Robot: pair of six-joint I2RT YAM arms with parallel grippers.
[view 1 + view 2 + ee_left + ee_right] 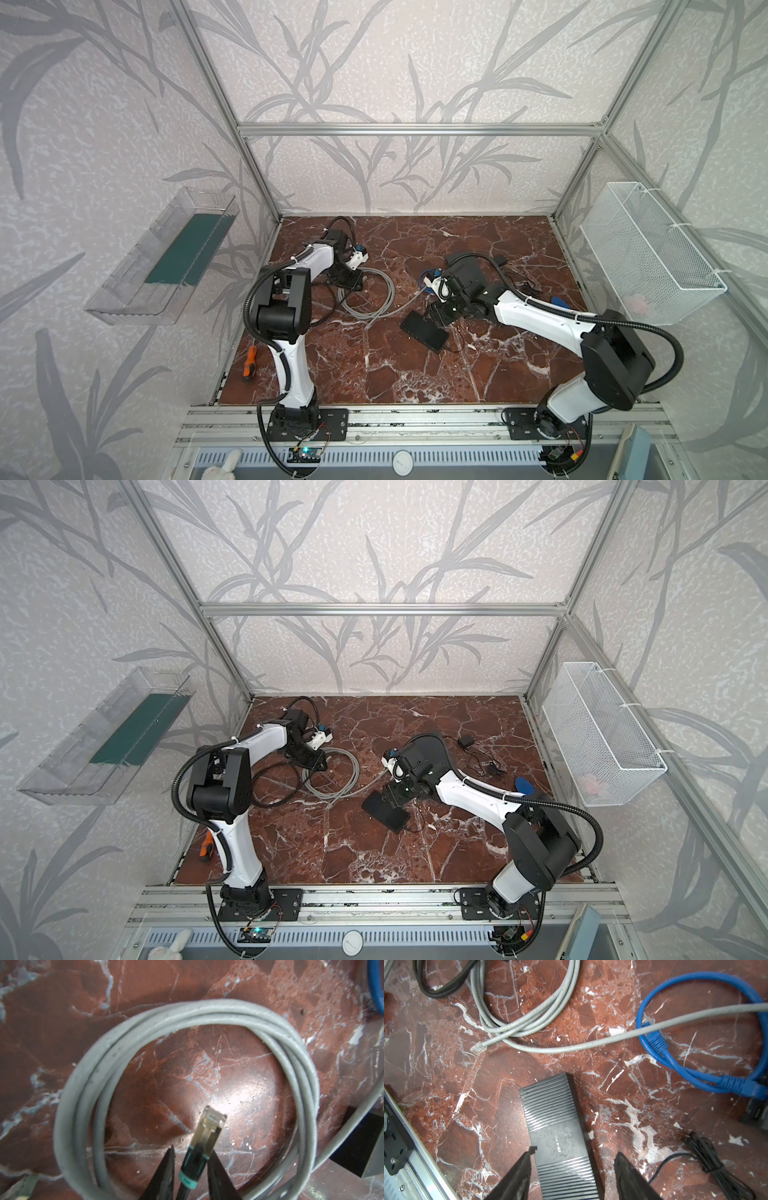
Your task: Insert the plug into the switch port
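**Plug sits in the left claw, switch lies under the right claw**

Only the left wrist view shows the plug (208,1126). It is a clear-tipped network connector on a black boot with teal bands, poking out between the fingers of the left claw (192,1150) above the coiled grey cable (187,1012). That claw is narrowly spread around the boot. One finger lies against it and a thin gap shows at the other, so I cannot tell whether it truly pinches. In both top views the plug is hidden beneath the left arm's wrist, left of centre on the marble bench (415,374).

The right wrist view shows the right claw (575,1151) spread wide astride the black ribbed switch (556,1126). One fingertip is at the switch's edge and the other stands clear of it. The same view shows a blue network cable (695,976) looped nearby and a loose clear connector (478,1048) on the grey cable's end, lying on the bench.

Only the top views show an orange-handled screwdriver (249,361) at the bench's lower left. They also place the switch right of centre, well apart from the left claw
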